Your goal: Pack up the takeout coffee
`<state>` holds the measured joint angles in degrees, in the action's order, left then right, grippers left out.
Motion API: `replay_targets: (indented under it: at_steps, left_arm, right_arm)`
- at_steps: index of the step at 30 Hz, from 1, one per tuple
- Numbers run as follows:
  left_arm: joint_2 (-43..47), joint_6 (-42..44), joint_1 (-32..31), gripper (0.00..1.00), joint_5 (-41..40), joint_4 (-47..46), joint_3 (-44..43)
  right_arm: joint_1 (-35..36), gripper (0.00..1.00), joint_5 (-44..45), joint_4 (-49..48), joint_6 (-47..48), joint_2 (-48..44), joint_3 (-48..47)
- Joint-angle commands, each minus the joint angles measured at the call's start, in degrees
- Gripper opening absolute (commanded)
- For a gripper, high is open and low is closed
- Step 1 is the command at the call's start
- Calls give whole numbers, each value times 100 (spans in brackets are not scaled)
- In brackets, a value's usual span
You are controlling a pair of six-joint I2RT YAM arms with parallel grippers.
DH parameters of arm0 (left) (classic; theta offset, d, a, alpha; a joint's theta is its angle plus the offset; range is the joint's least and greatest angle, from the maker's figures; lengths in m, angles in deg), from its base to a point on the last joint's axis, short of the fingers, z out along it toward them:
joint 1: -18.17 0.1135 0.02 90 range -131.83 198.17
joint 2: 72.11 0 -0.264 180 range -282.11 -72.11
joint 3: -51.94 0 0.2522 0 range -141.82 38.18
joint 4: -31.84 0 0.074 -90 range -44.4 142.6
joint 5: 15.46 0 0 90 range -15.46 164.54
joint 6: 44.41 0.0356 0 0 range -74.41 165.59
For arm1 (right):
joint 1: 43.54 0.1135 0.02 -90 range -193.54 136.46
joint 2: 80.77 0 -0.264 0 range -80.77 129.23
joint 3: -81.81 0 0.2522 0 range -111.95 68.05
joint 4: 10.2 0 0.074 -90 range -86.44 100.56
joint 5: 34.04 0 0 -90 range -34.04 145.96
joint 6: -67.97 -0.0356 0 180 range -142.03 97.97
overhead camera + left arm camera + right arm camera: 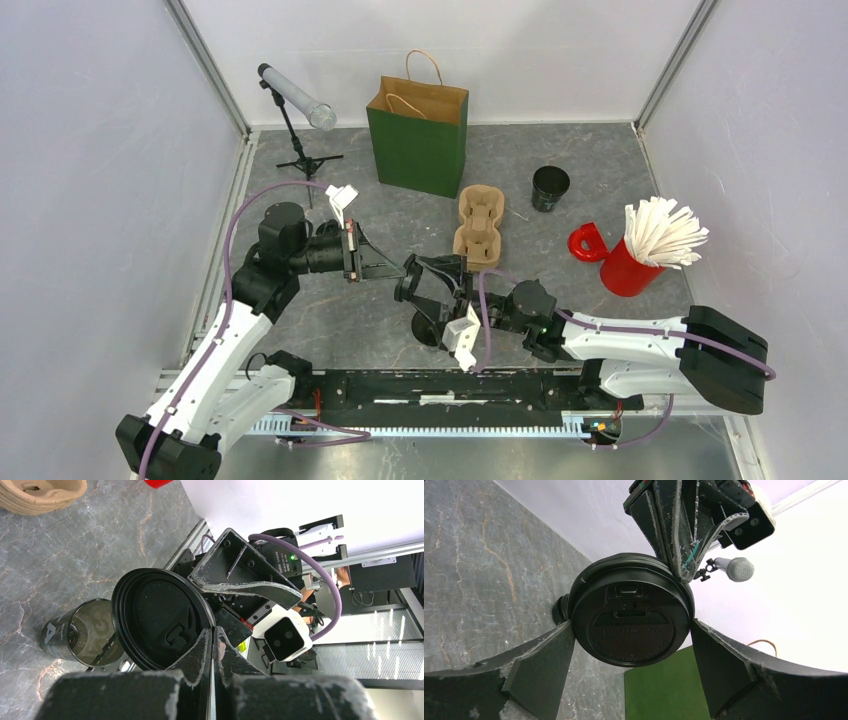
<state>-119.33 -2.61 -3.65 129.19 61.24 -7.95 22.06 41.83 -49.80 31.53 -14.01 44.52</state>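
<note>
- While my left gripper (212, 632) is clamped tight, its jaws pinch the rim of a round black plastic sip lid (160, 620).
- My right gripper (631, 625) gapes wide, one jaw either side of that lid.
- Below my left jaws, a small black disposable cup (85, 635) stands open-topped on the grey marbled table (60, 555).

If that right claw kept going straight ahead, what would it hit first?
The black sip lid, pinched at its rim by the left gripper; it sits between the open fingers of the right gripper.

Black sip lid (631, 610), green bag (418, 140), red mug (625, 268), grey marbled table (600, 180)
</note>
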Motion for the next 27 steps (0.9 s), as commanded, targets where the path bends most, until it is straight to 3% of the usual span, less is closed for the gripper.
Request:
replay_targets:
  at_steps: [1,7,13,17,21,25,27]
  left_arm:
    - [-13,400,-36,2,221,266,-238]
    - [-40,487,-34,3,204,335,-240]
    - [-72,578,-33,5,42,426,-286]
    - [-76,1005,-32,41,-451,906,-557]
    - [-101,1362,-37,66,-987,1212,-854]
    - [-105,1707,-35,94,-1628,1492,-1032]
    - [-86,1916,-37,100,-2108,1674,-1038]
  right_arm:
    - [27,91,-183,146,126,-14,-308]
    - [23,83,-198,295,136,-14,-330]
    - [23,82,-76,232,53,-69,-174]
    - [23,82,137,229,-351,-254,-2]
    - [23,81,507,500,-1185,-596,115]
    - [23,78,1498,2096,-2673,-899,-520]
    - [23,78,1991,3425,-3330,-841,-1167]
